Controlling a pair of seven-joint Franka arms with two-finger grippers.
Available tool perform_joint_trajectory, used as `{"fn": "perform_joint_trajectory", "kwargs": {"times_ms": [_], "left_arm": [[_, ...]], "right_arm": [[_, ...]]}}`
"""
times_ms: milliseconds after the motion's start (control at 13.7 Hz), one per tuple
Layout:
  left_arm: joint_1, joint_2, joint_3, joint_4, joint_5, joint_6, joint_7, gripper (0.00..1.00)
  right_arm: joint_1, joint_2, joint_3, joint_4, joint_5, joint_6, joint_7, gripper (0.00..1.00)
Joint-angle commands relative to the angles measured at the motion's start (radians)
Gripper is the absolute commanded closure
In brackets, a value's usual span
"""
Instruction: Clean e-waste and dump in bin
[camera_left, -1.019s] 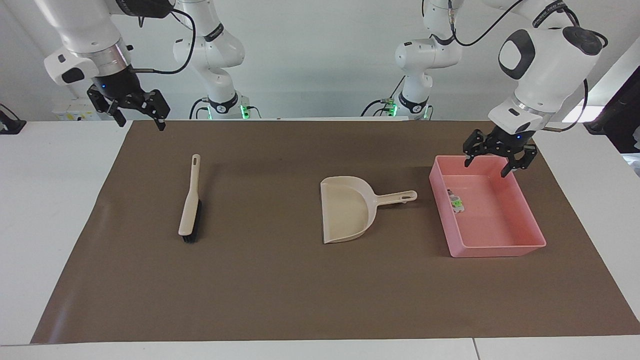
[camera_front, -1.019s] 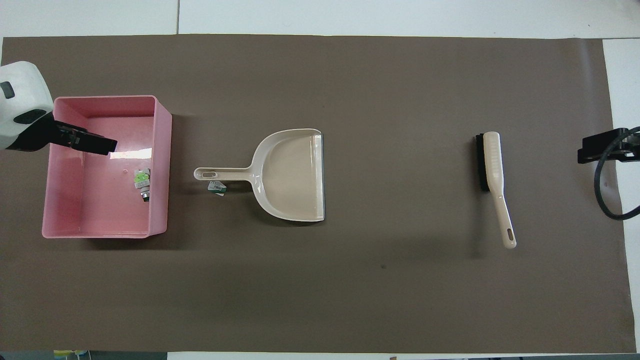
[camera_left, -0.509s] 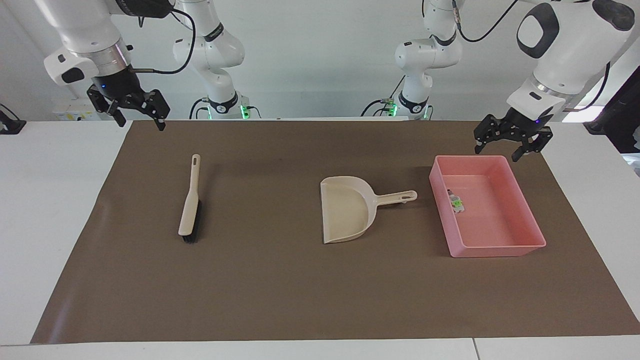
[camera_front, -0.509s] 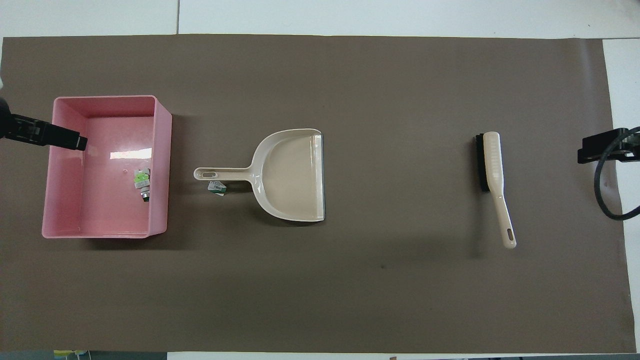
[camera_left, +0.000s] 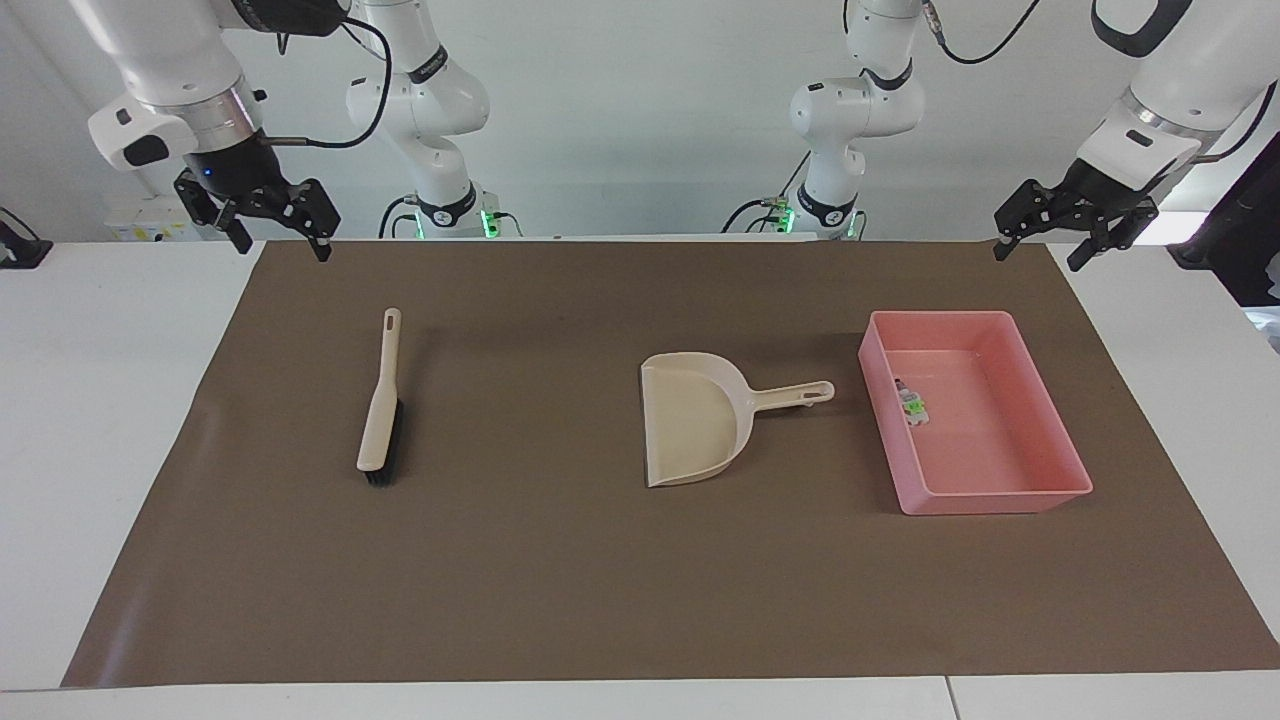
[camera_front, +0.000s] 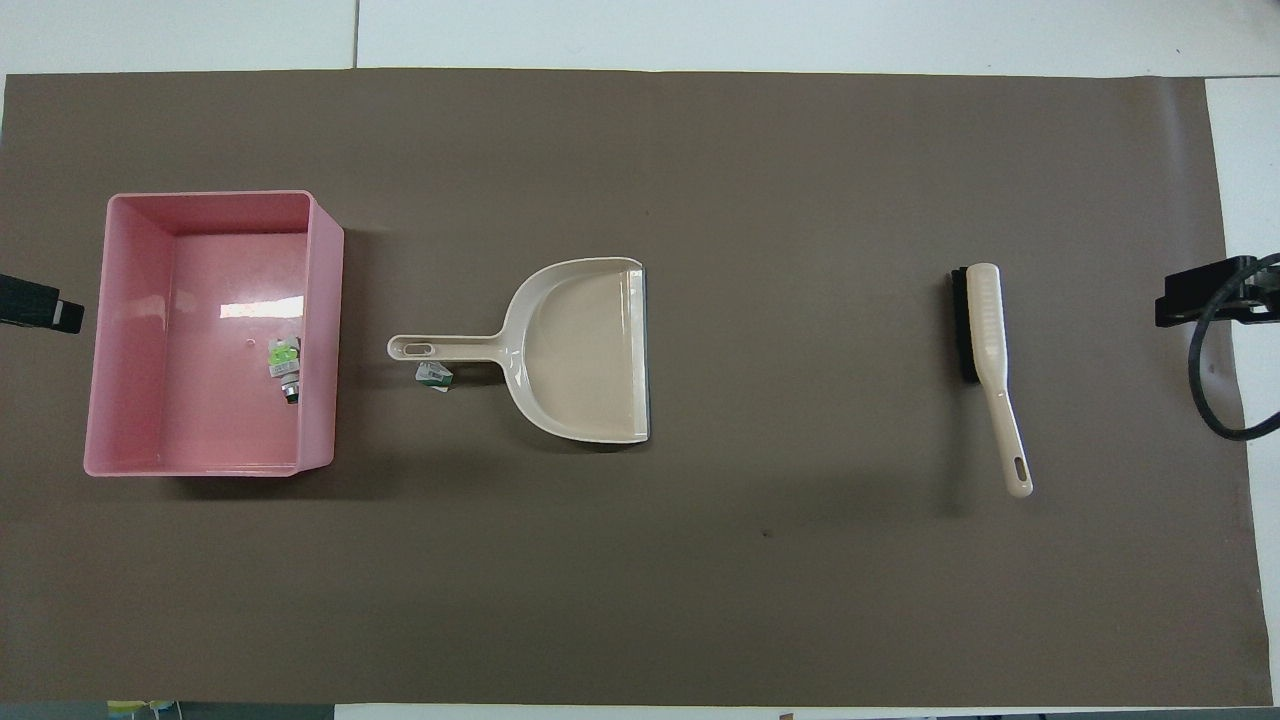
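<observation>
At the right arm's end of the table, then across toward the left arm's end, as the facing view runs:

Right gripper (camera_left: 277, 232): raised at the middle of the mat's short end by the brush; fingers spread apart, holding nothing; arm waits.
Brush (camera_left: 380, 410): flat on the brown mat (camera_left: 560, 580), handle pointing toward the robots, bristles dark.
Dustpan (camera_left: 700, 415): beige, mid-table, flat on the mat, handle pointing toward the bin.
Small piece (camera_front: 434, 375): on the mat, just beside the dustpan handle, outside the bin.
Bin (camera_left: 1040, 490): pink tub, upright on the mat beside the dustpan.
E-waste (camera_left: 911, 403): white-and-green piece with a dark tip, lying in the bin against the wall nearest the dustpan.
Left gripper (camera_left: 1076, 222): raised at the mat's other short end, clear of the bin; fingers spread apart, holding nothing.
</observation>
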Motion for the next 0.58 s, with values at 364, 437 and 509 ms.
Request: {"fn": "perform_joint_trajectory", "kwargs": {"times_ms": [364, 437, 509], "left_arm": [[-0.032, -0.016, 0.005, -0.026, 0.060, -0.006, -0.048, 0.00], [-0.032, -0.016, 0.004, -0.026, 0.060, -0.003, -0.049, 0.00], [-0.032, -0.016, 0.002, -0.027, 0.060, 0.000, -0.051, 0.00]], "right_arm": [[-0.004, -0.009, 0.002, -0.011, 0.003, 0.018, 0.010, 0.00], [-0.004, -0.009, 0.002, -0.011, 0.003, 0.018, 0.013, 0.00], [-0.004, -0.009, 0.002, -0.011, 0.003, 0.018, 0.014, 0.00]]}}
